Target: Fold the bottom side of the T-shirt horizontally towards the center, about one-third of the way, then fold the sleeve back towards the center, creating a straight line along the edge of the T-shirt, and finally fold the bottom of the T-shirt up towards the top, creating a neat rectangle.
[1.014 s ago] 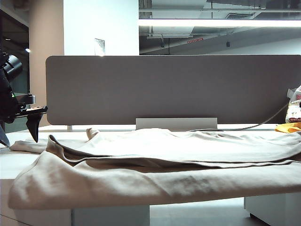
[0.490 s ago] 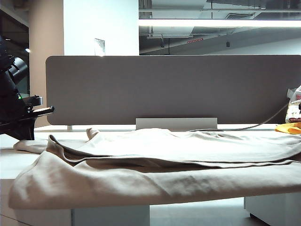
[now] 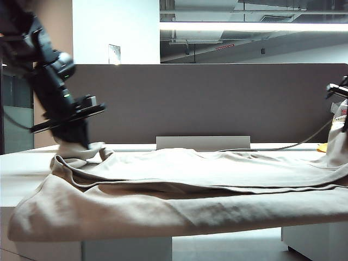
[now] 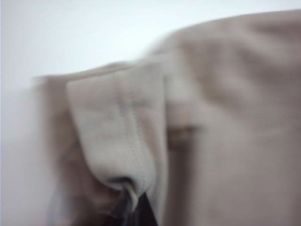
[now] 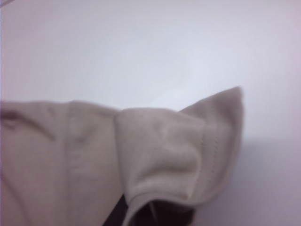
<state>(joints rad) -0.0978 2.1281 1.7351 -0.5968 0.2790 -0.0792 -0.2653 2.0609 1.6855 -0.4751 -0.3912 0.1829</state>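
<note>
1. The T-shirt (image 3: 179,201) lies spread over nearly the whole counter (image 3: 22,174), its front fold draping over the counter's near edge.
2. The left arm (image 3: 51,81) leans down steeply at the counter's far left corner, tilted toward the middle.
3. The left gripper (image 3: 81,142) has its fingers clamped on a stitched hem (image 4: 124,136) of the shirt, the cloth bunched and raised there.
4. The right gripper (image 3: 340,103), at the counter's right edge, has its fingers closed on another stitched corner (image 5: 207,141), lifted off the counter.
5. No readable writing shows.
</note>
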